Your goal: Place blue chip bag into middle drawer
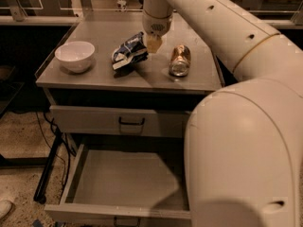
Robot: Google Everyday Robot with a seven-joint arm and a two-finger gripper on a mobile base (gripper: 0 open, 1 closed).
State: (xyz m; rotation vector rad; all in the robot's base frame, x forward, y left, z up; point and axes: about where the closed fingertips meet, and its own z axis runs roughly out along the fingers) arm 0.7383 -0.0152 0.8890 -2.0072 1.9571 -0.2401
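Note:
The blue chip bag (128, 52), crinkled dark blue and white foil, hangs tilted just above the grey tabletop (94, 77), with its shadow below it. My gripper (152, 42) reaches down from the arm at the bag's right end and is shut on it. The middle drawer (123, 178) is pulled open below the table's front; its flat grey tray shows nothing in it. My arm hides the drawer's right part.
A white bowl (75, 56) stands to the left of the bag. A copper-coloured can (180, 59) lies to its right. A shut drawer front with a black handle (131, 122) sits above the open drawer. Cables run on the floor at left.

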